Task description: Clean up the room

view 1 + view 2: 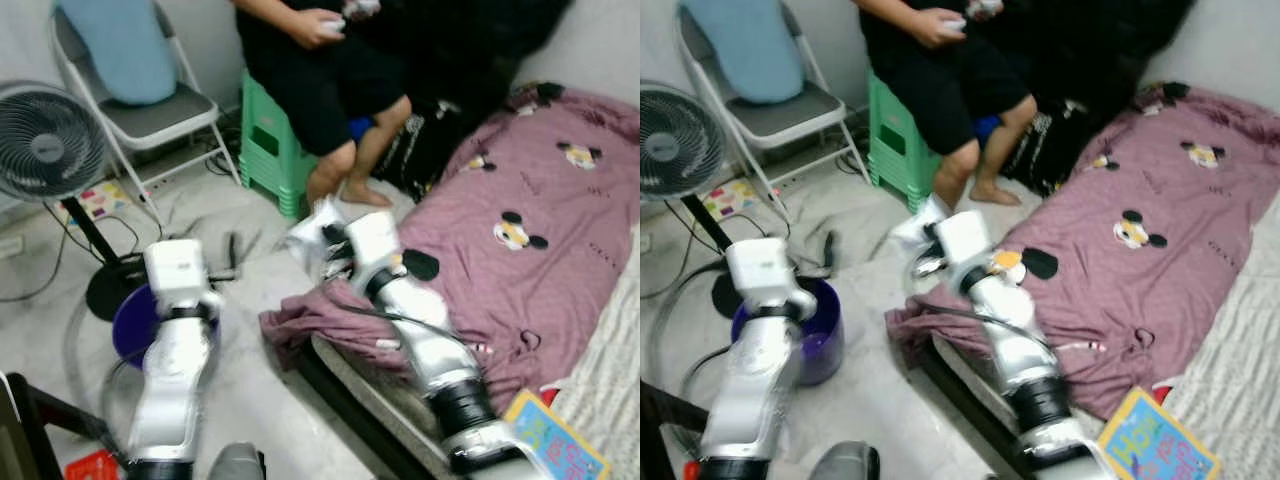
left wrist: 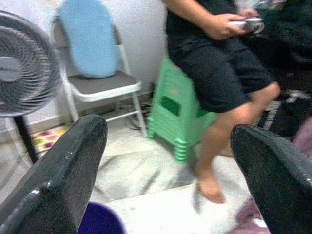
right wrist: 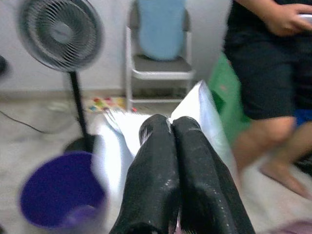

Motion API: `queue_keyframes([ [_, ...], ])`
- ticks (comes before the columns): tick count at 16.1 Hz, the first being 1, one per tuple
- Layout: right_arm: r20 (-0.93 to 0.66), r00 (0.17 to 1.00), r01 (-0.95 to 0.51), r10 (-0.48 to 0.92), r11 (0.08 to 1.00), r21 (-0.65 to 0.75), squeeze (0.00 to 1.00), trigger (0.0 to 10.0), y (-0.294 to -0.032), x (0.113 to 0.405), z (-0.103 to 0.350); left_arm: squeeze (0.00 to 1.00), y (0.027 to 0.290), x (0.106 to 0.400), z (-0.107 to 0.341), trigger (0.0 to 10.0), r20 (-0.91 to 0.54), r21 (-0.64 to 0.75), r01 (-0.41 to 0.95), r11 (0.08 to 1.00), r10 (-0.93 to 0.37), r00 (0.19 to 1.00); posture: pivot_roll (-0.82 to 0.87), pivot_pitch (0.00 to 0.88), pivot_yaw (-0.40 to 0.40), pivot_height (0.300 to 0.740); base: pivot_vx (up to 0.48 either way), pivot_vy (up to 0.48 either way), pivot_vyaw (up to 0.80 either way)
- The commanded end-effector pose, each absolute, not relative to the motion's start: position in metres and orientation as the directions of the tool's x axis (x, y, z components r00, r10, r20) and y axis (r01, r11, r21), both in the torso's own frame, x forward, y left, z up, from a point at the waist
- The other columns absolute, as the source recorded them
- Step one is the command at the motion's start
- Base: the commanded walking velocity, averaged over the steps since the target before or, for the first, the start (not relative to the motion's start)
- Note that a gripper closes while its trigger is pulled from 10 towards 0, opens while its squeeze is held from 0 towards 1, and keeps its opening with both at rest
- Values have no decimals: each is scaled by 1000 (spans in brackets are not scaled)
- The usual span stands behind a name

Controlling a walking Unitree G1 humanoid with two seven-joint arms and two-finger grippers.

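Observation:
My right gripper (image 3: 171,127) is shut on a crumpled silvery plastic bag (image 3: 204,114), holding it above the floor just off the corner of the bed. The same bag (image 1: 312,238) hangs at that gripper (image 1: 330,250) in the left eye view. A purple bucket (image 1: 128,322) stands on the floor to the left, below my left wrist. My left gripper (image 2: 170,136) is open, its black fingers (image 2: 68,165) wide apart with nothing between them, raised over the near rim of the bucket (image 2: 100,219).
A person sits on a green stool (image 1: 268,140) straight ahead, one bare foot (image 1: 365,193) on the floor. A fan (image 1: 45,140), its cables and a folding chair (image 1: 150,110) stand at the left. The bed with a purple sheet (image 1: 540,200) is at right, a book (image 1: 555,440) on it.

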State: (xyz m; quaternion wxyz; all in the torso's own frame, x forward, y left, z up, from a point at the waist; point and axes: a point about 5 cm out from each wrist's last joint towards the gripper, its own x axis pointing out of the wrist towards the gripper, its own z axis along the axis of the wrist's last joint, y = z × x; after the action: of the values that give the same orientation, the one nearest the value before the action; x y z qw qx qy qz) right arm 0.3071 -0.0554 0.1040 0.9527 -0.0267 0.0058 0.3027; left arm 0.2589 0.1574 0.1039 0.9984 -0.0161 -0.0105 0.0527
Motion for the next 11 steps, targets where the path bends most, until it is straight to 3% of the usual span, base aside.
queue_keyframes([
  [1, -32, 822, -570, 569, 820, -55, 0, 10000, -62, 311, 104, 0, 153, 258, 107, 10000, 28, -39, -110, 993, 111, 993, 71, 0, -70, 740, 0, 0, 0],
  [4, -38, 784, -620, 619, 783, -51, 0, 10000, -48, 311, 105, 0, 165, 246, 103, 10000, 18, -46, -184, 982, 185, 983, 109, 0, -111, 740, 0, 0, 0],
  [9, -31, 789, -615, 614, 786, -67, 0, 10000, -48, 314, 106, 0, 160, 254, 105, 10000, 23, -45, -150, 988, 151, 988, 74, 0, -79, 740, 0, 0, 0],
  [11, -29, 798, -602, 602, 793, -91, 0, 10000, -53, 313, 105, 0, 157, 258, 106, 10000, 25, -46, -135, 990, 136, 990, 63, 0, -69, 740, 0, 0, 800],
])
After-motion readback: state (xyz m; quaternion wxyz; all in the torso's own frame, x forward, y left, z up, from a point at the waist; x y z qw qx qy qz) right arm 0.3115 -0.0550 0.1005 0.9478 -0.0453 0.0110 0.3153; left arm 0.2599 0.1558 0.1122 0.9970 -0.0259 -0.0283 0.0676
